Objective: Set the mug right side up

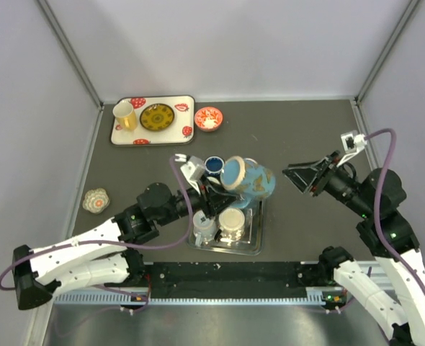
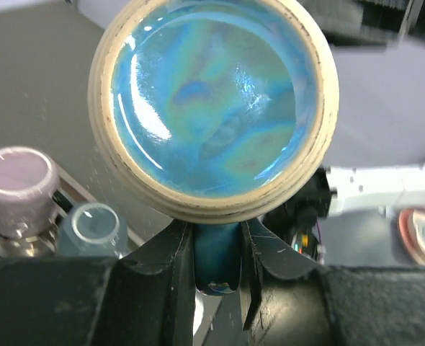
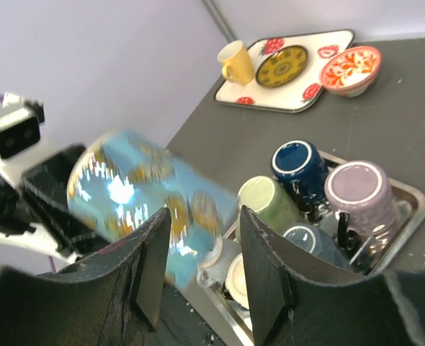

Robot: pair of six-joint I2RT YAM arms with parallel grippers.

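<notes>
The mug (image 1: 247, 180) is light blue with yellow patterns. It lies tilted on its side in the air above the metal rack tray (image 1: 256, 244). My left gripper (image 1: 216, 189) is shut on its dark blue handle (image 2: 216, 259). The left wrist view looks at the mug's round glazed base (image 2: 212, 108). In the right wrist view the mug (image 3: 140, 194) is blurred, past my fingers. My right gripper (image 1: 299, 176) is open and empty, to the right of the mug and apart from it; its fingers (image 3: 263, 274) frame part of the mug and the tray's edge.
The metal tray (image 3: 407, 198) holds several upside-down mugs: navy (image 3: 299, 166), purple (image 3: 360, 191), green (image 3: 266, 202) and cream (image 1: 232, 220). At the back left a strawberry tray (image 1: 153, 137) carries a yellow cup (image 1: 124, 115) and plate (image 1: 157, 117). A red bowl (image 1: 208, 118) sits beside it. A flower-shaped piece (image 1: 96, 200) lies left.
</notes>
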